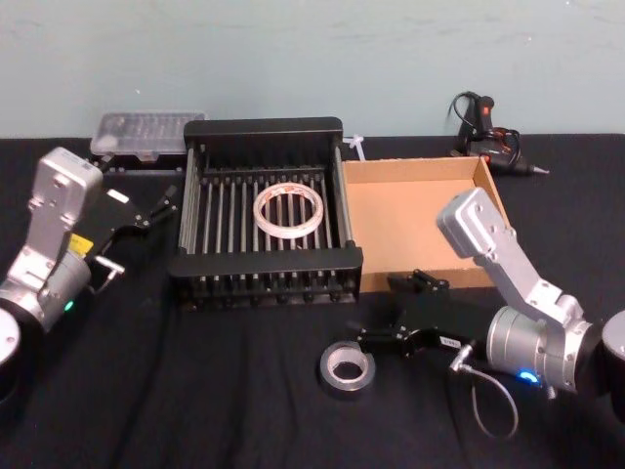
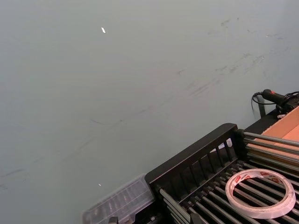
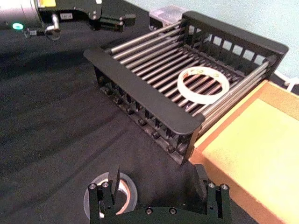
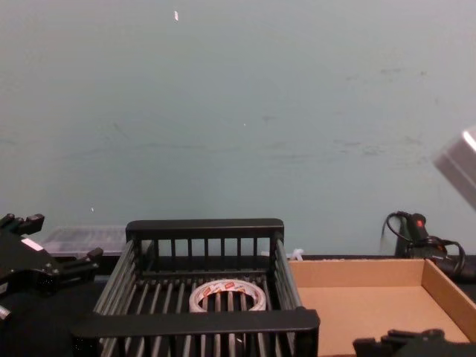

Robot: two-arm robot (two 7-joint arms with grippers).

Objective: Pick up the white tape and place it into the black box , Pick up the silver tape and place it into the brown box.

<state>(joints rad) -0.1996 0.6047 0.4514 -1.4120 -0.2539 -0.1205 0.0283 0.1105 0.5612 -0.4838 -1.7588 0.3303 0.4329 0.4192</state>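
While angled low, right gripper (image 1: 363, 338) fingers (image 3: 113, 177) are open beside silver tape (image 1: 348, 367).

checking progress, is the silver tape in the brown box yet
No, the silver tape lies on the black cloth in front of the brown box, at the open right gripper.

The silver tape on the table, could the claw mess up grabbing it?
Maybe. The right claw is open beside the silver tape, with one finger over the roll's hole and the other off to the side. If it closes off-centre, it might nudge the roll across the black cloth rather than grip it. Lifting toward the brown box, it could also bump the black box close by.
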